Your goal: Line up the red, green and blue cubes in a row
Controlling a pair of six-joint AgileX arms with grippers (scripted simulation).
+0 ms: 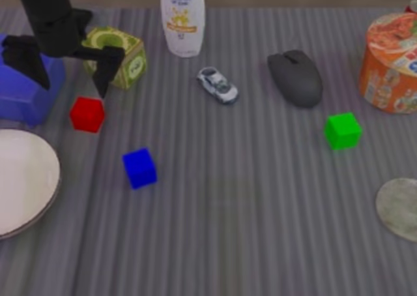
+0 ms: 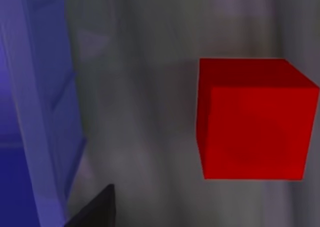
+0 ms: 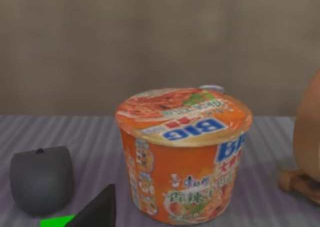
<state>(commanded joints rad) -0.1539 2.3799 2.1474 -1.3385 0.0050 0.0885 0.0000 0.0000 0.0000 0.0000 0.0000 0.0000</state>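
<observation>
The red cube (image 1: 86, 113) sits at the table's left, with the blue cube (image 1: 139, 167) nearer the front and to its right. Far to the right, the green cube (image 1: 343, 130) lies in front of the mouse. My left gripper (image 1: 73, 87) hangs open just behind the red cube, holding nothing. In the left wrist view the red cube (image 2: 255, 119) is large and off to one side of the one fingertip (image 2: 97, 209) that shows. My right arm is out of the top view. Its wrist view shows one fingertip (image 3: 97, 209) and a sliver of the green cube (image 3: 57, 221).
A blue bin (image 1: 26, 87) and a yellow-green printed box (image 1: 124, 58) flank my left gripper. A white bottle (image 1: 182, 15), toy car (image 1: 218, 85), dark mouse (image 1: 296, 77) and noodle cup (image 1: 391, 61) stand along the back. A white plate (image 1: 23, 178) lies front left, a grey disc (image 1: 401, 208) front right.
</observation>
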